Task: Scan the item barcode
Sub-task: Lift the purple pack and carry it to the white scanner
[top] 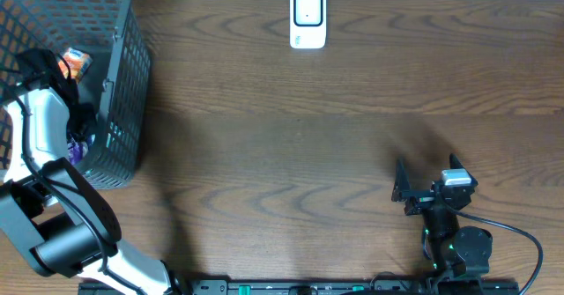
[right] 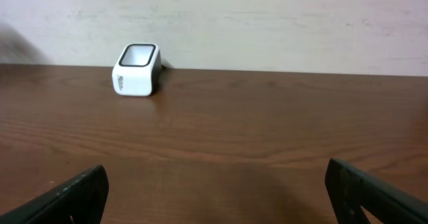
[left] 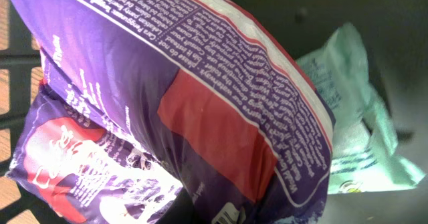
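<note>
Purple packet sits down in the mesh basket at the worktop's left edge, filling the left wrist view; left jaws shut there, grip unclear. Right jaws wide, facing the white scanner.

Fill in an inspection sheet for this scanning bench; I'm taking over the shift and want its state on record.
Surface: brown wooden table, no spills seen.
Job's things: white scanner upright at the far edge; purple packet in the mesh basket.
Clutter: pale green packet and an orange item, both in the basket.
Grippers: left gripper shut inside the basket, any hold hidden; right gripper empty, fingers apart, facing the scanner.
Cables: black cable looping beside the right arm's base.
Surroundings: pale wall behind the table.
</note>
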You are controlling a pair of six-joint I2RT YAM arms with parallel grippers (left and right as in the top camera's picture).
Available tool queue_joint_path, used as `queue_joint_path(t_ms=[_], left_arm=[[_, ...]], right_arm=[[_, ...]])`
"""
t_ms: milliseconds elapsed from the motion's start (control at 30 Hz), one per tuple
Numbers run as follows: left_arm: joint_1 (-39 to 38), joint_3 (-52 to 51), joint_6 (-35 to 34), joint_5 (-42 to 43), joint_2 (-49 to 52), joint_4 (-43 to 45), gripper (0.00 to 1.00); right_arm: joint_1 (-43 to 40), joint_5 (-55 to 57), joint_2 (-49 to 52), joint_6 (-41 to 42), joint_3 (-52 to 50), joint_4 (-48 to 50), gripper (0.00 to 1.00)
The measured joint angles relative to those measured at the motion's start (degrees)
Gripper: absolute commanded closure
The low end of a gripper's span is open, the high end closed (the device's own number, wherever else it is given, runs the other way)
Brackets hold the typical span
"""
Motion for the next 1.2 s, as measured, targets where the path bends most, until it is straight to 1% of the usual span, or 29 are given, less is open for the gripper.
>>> queue_joint_path(t_ms=[133, 267, 367, 467, 567, 633, 767, 900, 1067, 1200], left_arm=[[0.0, 2.6, -3.4, 1.2, -3.1, 1.0, 0.93], [0.0, 5.5, -5.7, 5.6, -11.5, 7.0, 0.93], [0.0, 6.9, -8.1, 10.6, -19.6, 12.7, 0.93], [0.0, 7.8, -10.8, 17.3, -27.6, 17.6, 0.93], [-1.0, 8.0, -14.2, 24.7, -34.1, 22.3, 0.93], [-2.7, 8.1, -16.6, 28.2, -36.6, 24.5, 0.93], [-10.4, 8.1, -21.0, 33.6, -39.8, 27.2, 0.92], [-21.6, 8.1, -22.8, 35.6, -39.0, 26.8, 0.93], [-35.4, 8.1, -22.0, 36.7, -33.0, 23.4, 0.93], [-43.5, 8.1, -18.8, 36.9, -25.2, 18.5, 0.93]], right_arm=[[0.0, 0.0, 0.0, 0.0, 0.0, 0.0, 0.01], [0.0, 0.0, 0.0, 0.0, 0.0, 0.0, 0.01], [0.0, 0.0, 0.0, 0.0, 0.0, 0.0, 0.01], [0.0, 0.0, 0.0, 0.0, 0.0, 0.0, 0.01], [0.0, 0.0, 0.0, 0.0, 0.0, 0.0, 0.01], [0.0, 0.0, 0.0, 0.0, 0.0, 0.0, 0.01], [0.0, 0.0, 0.0, 0.0, 0.0, 0.0, 0.01], [0.0, 0.0, 0.0, 0.0, 0.0, 0.0, 0.01], [0.0, 0.0, 0.0, 0.0, 0.0, 0.0, 0.01], [0.0, 0.0, 0.0, 0.0, 0.0, 0.0, 0.01]])
